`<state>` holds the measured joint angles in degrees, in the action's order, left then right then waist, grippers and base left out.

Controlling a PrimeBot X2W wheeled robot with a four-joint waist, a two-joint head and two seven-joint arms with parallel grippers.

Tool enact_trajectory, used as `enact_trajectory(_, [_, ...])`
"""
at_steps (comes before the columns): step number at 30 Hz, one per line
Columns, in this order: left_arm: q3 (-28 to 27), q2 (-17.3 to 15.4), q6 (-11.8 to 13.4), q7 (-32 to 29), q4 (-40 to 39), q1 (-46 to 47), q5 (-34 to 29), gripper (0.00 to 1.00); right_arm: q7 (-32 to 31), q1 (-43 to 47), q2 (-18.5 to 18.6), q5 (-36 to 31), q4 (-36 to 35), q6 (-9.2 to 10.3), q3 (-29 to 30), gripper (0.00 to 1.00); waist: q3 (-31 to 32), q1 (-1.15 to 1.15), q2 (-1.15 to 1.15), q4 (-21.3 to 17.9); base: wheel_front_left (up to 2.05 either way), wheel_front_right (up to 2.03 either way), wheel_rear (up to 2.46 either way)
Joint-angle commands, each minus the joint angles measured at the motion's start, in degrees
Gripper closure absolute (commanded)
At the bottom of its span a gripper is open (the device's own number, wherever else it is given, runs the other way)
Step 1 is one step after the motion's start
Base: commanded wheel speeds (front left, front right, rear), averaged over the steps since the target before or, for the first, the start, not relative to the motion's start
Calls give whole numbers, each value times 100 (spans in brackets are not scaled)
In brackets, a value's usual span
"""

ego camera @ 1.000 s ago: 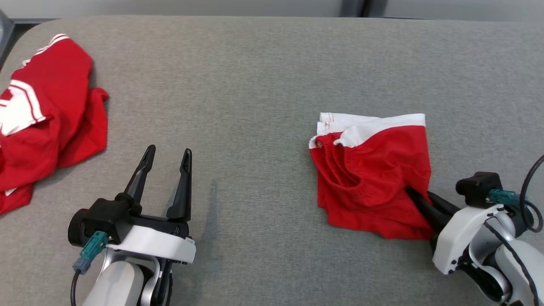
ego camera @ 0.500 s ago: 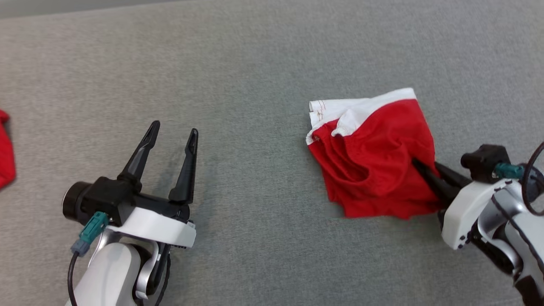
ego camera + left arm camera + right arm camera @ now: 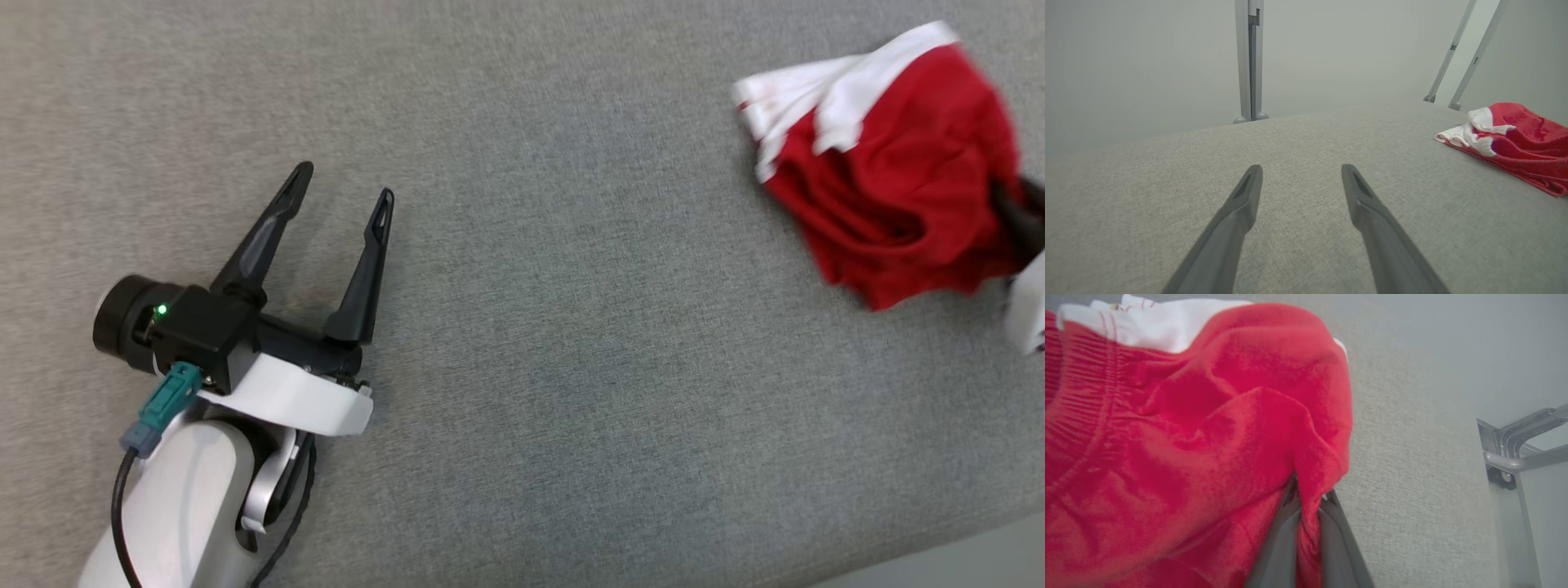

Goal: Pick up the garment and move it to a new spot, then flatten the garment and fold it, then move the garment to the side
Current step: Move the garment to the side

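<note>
Red garment (image 3: 890, 163) — white-banded, crumpled — between tips of right tool (image 3: 1308, 496)

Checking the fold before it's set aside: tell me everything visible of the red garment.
The red garment is soft, knit-looking cloth with a white band along one edge and a gathered, elastic-looking seam. It is folded into a rumpled, layered bundle resting on the grey fabric surface at the head view's upper right. The right gripper is shut on a pinch of its red edge, away from the white band.
</note>
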<state>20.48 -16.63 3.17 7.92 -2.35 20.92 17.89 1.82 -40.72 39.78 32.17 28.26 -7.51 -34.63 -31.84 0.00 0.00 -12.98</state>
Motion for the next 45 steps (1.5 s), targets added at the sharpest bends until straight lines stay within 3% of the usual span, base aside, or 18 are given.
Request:
enact_trajectory(1, [2, -49, -15, -28, -53, 146, -37, 0, 72, -124, 108, -19, 71, 3, 37, 100, -207, 0, 0, -148, 0, 0, 0])
enact_trajectory(8, [56, -218, -68, -182, -234, 362, -171, 0, 405, -619, 482, 60, 752, 3, 402, 100, -575, 0, 0, -166, 0, 0, 0])
enact_trajectory(18, [30, -323, 23, -204, -286, 259, -172, 0, 843, -963, 402, 127, 1808, 3, 784, 100, -785, 0, 0, -57, 0, 0, 0])
enact_trajectory(19, [32, -332, 33, -212, -293, 256, -172, 0, 921, -999, 365, 148, 1870, 3, 812, 92, -794, 0, 0, -59, 0, 0, 0])
enact_trajectory(21, [45, -339, 47, -226, -299, 254, -174, 0, 1014, -1057, 272, 161, 2035, 3, 868, 47, -802, 0, 0, -68, 0, 0, 0])
enact_trajectory(22, [50, -340, 54, -234, -304, 263, -173, 0, 1065, -1070, 231, 160, 2102, 3, 899, 0, -800, 0, 0, -74, 0, 0, 0])
enact_trajectory(29, [47, -350, 61, -158, -301, 225, -123, 0, 1259, -892, -128, 302, 2395, 3, 990, 0, -608, 0, 0, -168, 0, 0, 0])
enact_trajectory(34, [7, -328, 87, -56, -233, 111, -12, 0, 1336, -537, -415, 464, 2217, 3, 1186, 0, -269, 0, 0, -207, 0, 0, 0])
enact_trajectory(41, [-59, -204, 210, 128, -39, -171, 147, 0, 1335, 417, -925, 242, 1252, 2, 2153, 0, 298, 0, 0, -159, 0, 0, 0])
enact_trajectory(42, [-90, -170, 254, 187, 15, -267, 205, 0, 1336, 775, -1159, 91, 912, 2, 2441, 0, 452, 0, 0, -121, 0, 0, 0])
enact_trajectory(45, [-115, -148, 298, 234, 76, -359, 257, 0, 1336, 1126, -1412, -62, 570, 3, 2682, 0, 610, 0, 0, -69, 0, 0, 0])
